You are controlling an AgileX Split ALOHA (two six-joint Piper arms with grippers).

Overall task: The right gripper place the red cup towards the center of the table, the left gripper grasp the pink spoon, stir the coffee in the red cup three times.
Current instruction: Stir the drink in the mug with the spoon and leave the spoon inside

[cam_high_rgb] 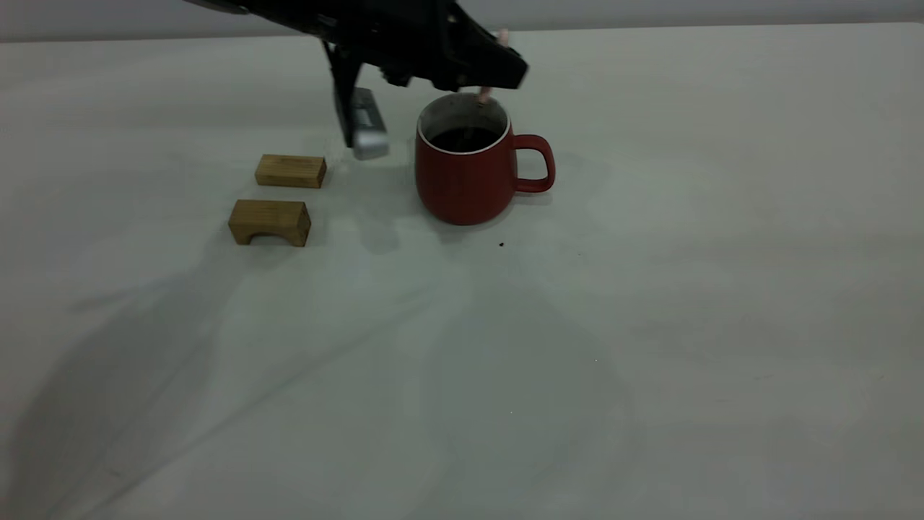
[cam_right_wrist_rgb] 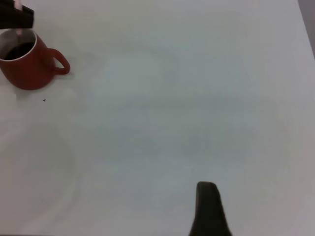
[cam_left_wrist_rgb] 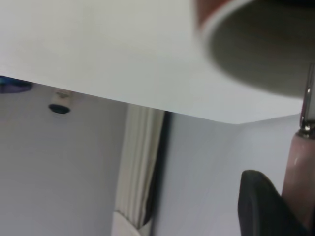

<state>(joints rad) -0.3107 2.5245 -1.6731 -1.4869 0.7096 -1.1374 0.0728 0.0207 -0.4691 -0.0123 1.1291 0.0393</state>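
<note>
The red cup [cam_high_rgb: 469,180] stands upright on the table [cam_high_rgb: 650,325], handle towards the right, with dark coffee [cam_high_rgb: 463,139] inside. My left gripper [cam_high_rgb: 498,72] hovers just over the cup's far rim, shut on the pink spoon [cam_high_rgb: 485,92]. The spoon points down into the cup. In the left wrist view the pink handle [cam_left_wrist_rgb: 300,167] sits against a dark finger [cam_left_wrist_rgb: 261,206], and its metal neck [cam_left_wrist_rgb: 309,98] runs to the cup's mouth [cam_left_wrist_rgb: 261,49]. My right gripper [cam_right_wrist_rgb: 209,209] hangs far from the cup [cam_right_wrist_rgb: 27,66], over bare table, and is out of the exterior view.
Two tan wooden blocks [cam_high_rgb: 290,170] [cam_high_rgb: 270,222] lie left of the cup. A silver-grey block [cam_high_rgb: 368,126] on the left arm hangs between them and the cup. A tiny dark speck [cam_high_rgb: 501,245] lies in front of the cup.
</note>
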